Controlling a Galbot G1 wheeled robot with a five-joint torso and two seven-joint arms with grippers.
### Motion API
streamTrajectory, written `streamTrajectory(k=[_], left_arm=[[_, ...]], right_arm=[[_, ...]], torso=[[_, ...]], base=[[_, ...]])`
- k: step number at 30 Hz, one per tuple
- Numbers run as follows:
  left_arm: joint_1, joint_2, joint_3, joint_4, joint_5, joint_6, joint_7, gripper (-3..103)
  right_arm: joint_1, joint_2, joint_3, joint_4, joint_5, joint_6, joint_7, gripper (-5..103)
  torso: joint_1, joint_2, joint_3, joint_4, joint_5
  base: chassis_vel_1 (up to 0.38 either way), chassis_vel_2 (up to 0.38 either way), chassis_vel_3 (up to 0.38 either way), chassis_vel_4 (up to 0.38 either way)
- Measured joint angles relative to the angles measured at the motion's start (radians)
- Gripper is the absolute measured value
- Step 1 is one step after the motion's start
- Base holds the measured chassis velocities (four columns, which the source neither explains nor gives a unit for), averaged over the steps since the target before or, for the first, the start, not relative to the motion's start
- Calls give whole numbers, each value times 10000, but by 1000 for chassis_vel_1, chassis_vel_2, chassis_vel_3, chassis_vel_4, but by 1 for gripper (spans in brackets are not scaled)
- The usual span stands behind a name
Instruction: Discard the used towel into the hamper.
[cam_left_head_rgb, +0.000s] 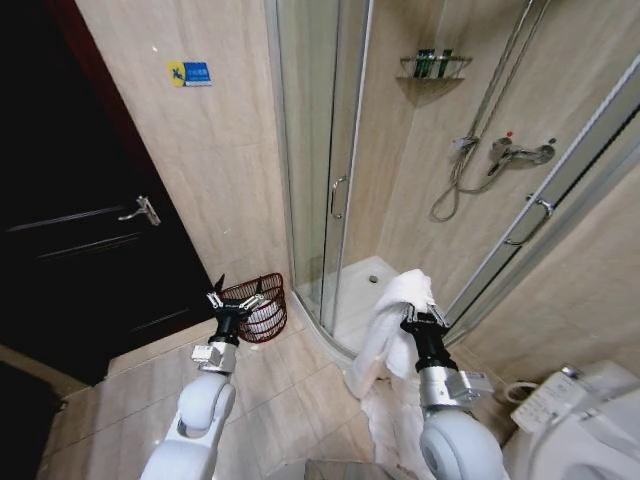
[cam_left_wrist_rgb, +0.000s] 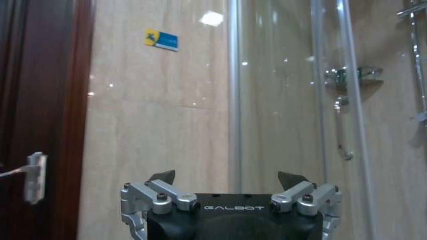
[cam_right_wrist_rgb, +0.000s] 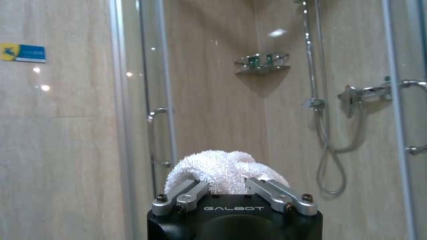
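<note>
A white towel (cam_left_head_rgb: 393, 320) hangs from my right gripper (cam_left_head_rgb: 424, 316), which is shut on its upper fold; the cloth trails down to the floor tiles. In the right wrist view the towel (cam_right_wrist_rgb: 223, 171) bulges out between the closed fingers (cam_right_wrist_rgb: 270, 187). The hamper (cam_left_head_rgb: 257, 303), a small dark red wire basket with something white inside, stands on the floor against the wall left of the shower door. My left gripper (cam_left_head_rgb: 233, 294) is open, held in the air well above and short of the hamper. In the left wrist view its fingers (cam_left_wrist_rgb: 163, 176) stand apart and hold nothing.
A glass shower enclosure (cam_left_head_rgb: 335, 190) with a raised white tray fills the middle. A dark door (cam_left_head_rgb: 90, 230) is at the left. A toilet (cam_left_head_rgb: 575, 415) sits at the lower right. Open floor tiles lie between the two arms.
</note>
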Motion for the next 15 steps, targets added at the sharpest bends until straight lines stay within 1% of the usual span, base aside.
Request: streamTrajectory(k=[6,7,9,11,12,15], left_arm=[[-27,-13,-2,-51,5,226,40,100],[-33,-33,3,-59,11,282,46,100],[-32,-66,15,-88,25,349,54,100],[-25,-72,17,-92,29,364,55,100],[-3,-77,16,-96,37,371,55,100],[11,-79,14,-106,39,371,55,100]], right_arm=[[36,28,-58,-81,-59,72,-13,8],[34,29,-66,-122,-127,116,-13,8],[22,29,-68,-215,-351,244,-47,8],[20,33,-72,-224,-374,253,-50,8],[21,38,-87,-224,-375,258,-49,8],[24,39,-88,-222,-377,276,-50,8]], torso=[[-2,0,0,5,-1],[-5,1,-1,0,-7],[-5,1,-1,-1,0],[-3,0,0,0,-4],[-3,0,-1,2,-10],[-3,1,-1,2,-5]], base=[[189,161,-157,-156],[207,185,-250,-190],[207,190,-225,-185],[179,169,-200,-150],[103,166,-58,-115],[85,110,-4,-16]])
